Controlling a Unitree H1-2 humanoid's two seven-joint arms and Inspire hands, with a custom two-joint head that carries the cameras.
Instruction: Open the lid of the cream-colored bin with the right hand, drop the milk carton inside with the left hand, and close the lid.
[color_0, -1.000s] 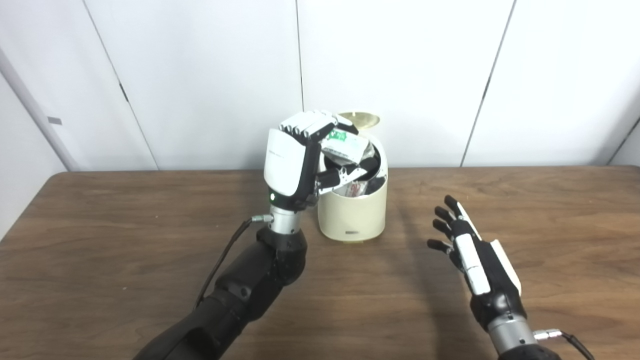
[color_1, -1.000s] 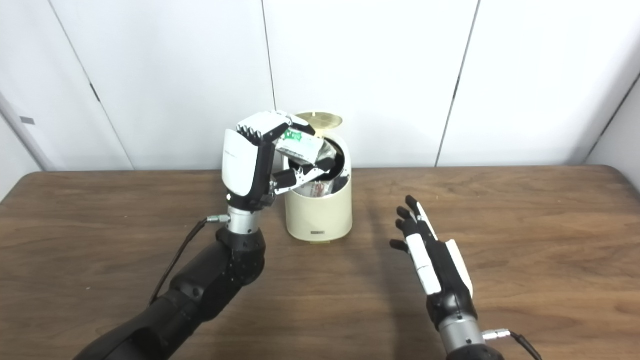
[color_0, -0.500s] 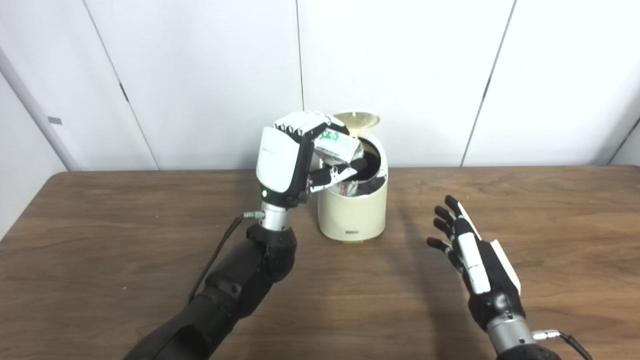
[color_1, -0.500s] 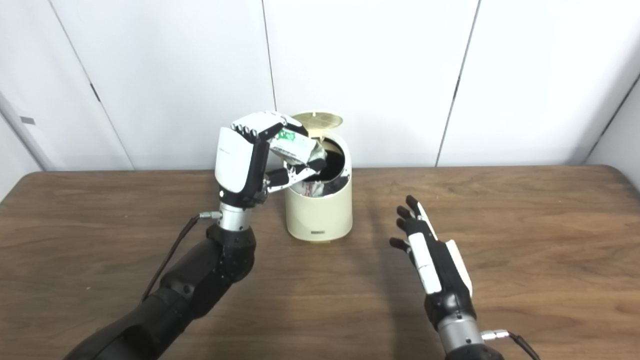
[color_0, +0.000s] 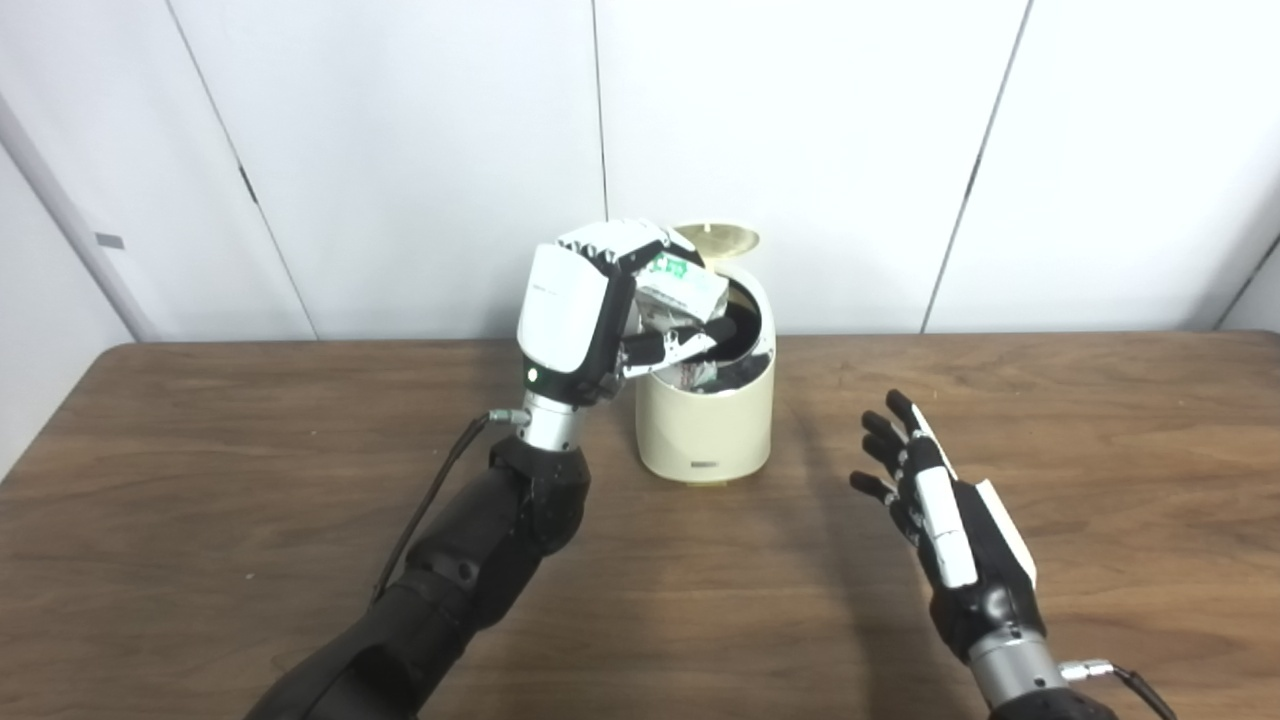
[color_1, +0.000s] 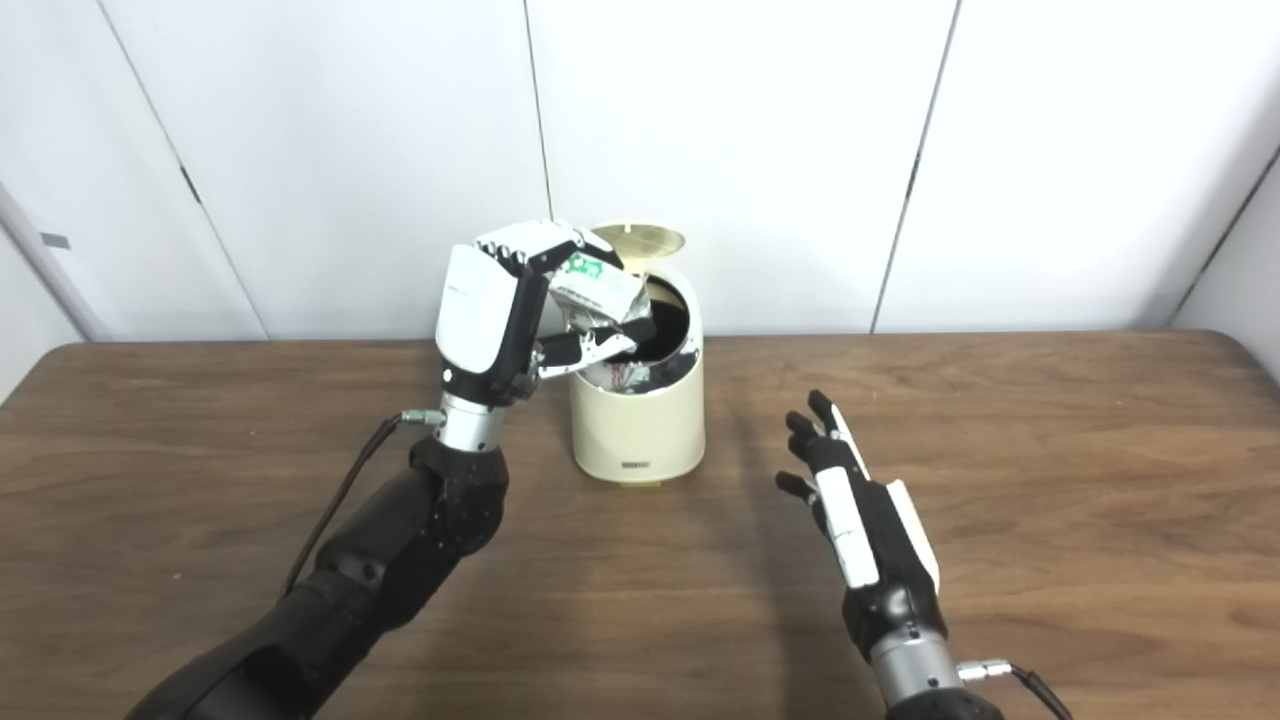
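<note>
Left hand (color_0: 580, 320) is clamped on the milk carton (color_0: 683, 290), tilted over the open cream-colored bin (color_0: 706, 425). Right hand (color_0: 940, 520), at the bin's 4 o'clock, has fingers spread, holding nothing.

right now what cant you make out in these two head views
- Bin contents: only dark and light, crumpled shapes show past the rim; the left hand and milk carton cover the rest.
- Carton print: too small to read.
- Small label low on the bin front: too small to read.
- Lid hinge: behind the bin's rim.
- Right hand palm: turned away from both cameras.
</note>
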